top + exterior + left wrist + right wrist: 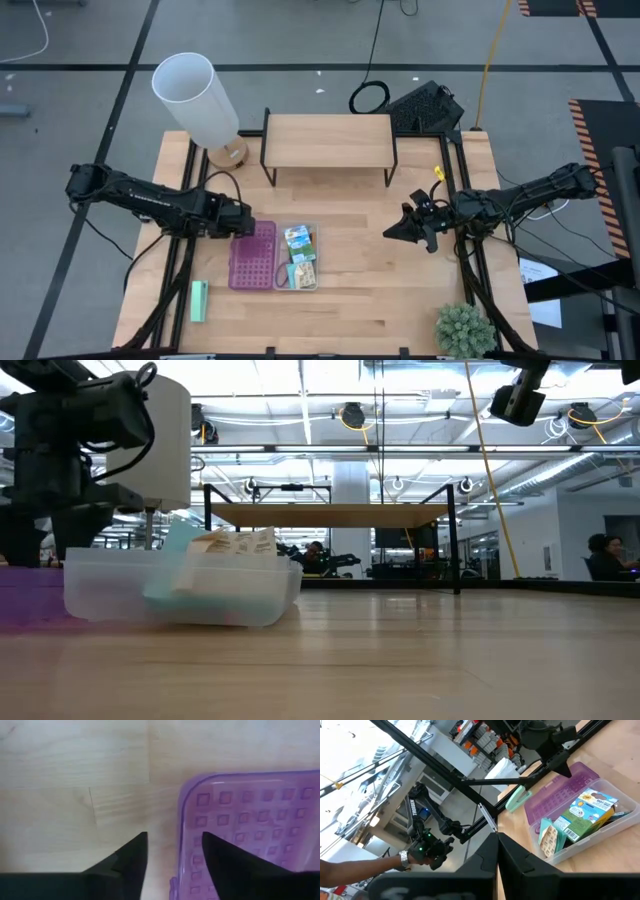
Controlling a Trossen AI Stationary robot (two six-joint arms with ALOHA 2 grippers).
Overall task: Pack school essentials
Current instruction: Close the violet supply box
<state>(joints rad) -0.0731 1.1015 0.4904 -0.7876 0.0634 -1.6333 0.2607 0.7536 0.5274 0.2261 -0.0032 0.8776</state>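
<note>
Left hand [247, 228], fingers apart, poised at the purple lid's [253, 255] corner, with green-blue packet [298, 243] and pad [303, 271] already in the clear tray [313, 285] just beyond; probably light, thin, slippery plastic, best pinched at the rim.

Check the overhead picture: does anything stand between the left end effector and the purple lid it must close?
Nothing visible does. The left end effector sits open right at the purple lid, its edge between the fingers.

Bare table [370, 270] between the arms, open case [272, 256] left of centre, shelf [328, 141] behind, plant [465, 329] near corner
</note>
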